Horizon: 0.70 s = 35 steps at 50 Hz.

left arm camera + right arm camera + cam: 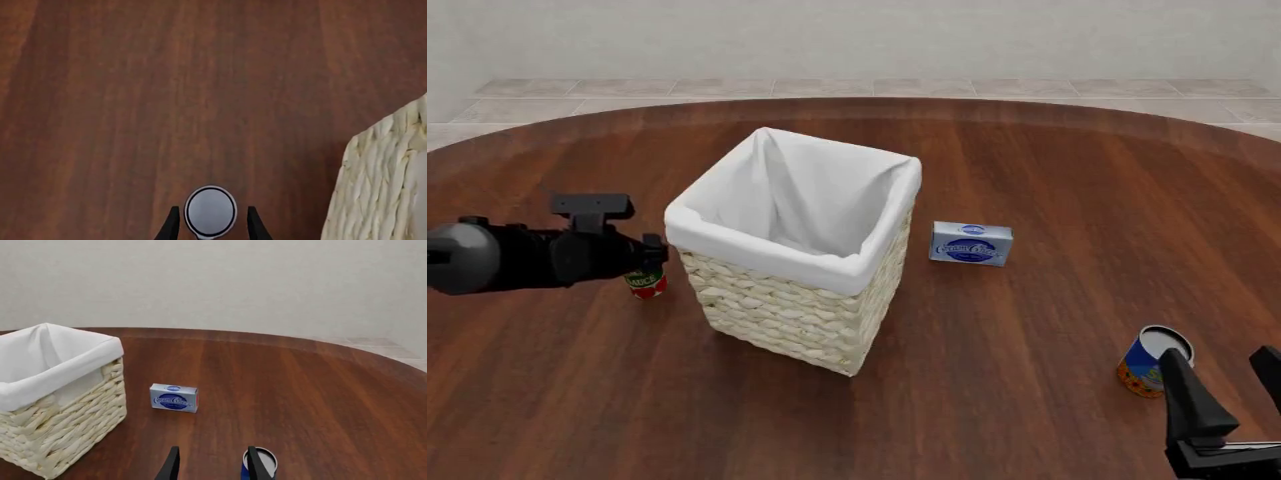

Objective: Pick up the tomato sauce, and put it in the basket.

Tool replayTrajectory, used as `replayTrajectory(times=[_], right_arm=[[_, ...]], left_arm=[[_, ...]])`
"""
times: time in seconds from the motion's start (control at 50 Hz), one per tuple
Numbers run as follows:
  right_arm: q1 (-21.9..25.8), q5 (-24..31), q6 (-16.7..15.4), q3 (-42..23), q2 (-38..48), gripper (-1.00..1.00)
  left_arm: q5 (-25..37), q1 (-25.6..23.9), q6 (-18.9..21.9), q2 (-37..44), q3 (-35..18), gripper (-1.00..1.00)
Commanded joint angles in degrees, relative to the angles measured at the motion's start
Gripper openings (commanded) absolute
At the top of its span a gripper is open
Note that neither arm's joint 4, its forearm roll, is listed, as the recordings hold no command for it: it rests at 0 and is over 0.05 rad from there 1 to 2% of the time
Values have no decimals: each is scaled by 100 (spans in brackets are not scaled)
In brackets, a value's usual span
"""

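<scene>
Since the tomato sauce (211, 211) is bracketed upright by the left gripper (211, 227), whether it's clamped can't be told.

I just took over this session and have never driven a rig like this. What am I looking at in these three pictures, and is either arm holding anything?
These are simulator renders of two robot arms at a round wooden table. The front view looks over the arms; the other two come from cameras behind each pincer. In the middle stands the wicker basket with a white liner. Beyond it lies a small blue-and-white box, and near the right arm a blue-and-orange can. The left pincer has its fingers on either side of the tomato sauce, beside the basket; whether they actually grip it, I cannot tell. The right pincer is open and holds nothing.
</scene>
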Motion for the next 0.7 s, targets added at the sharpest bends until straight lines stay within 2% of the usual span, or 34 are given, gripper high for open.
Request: replayTrajectory(times=[0.02,0.7], right_arm=[[-9,10,2,0,-11,100],[-23,-169,-7,1,184,100]], left_arm=[[-47,15,3,110,-20,100],[-273,15,-75,386,58,100]])
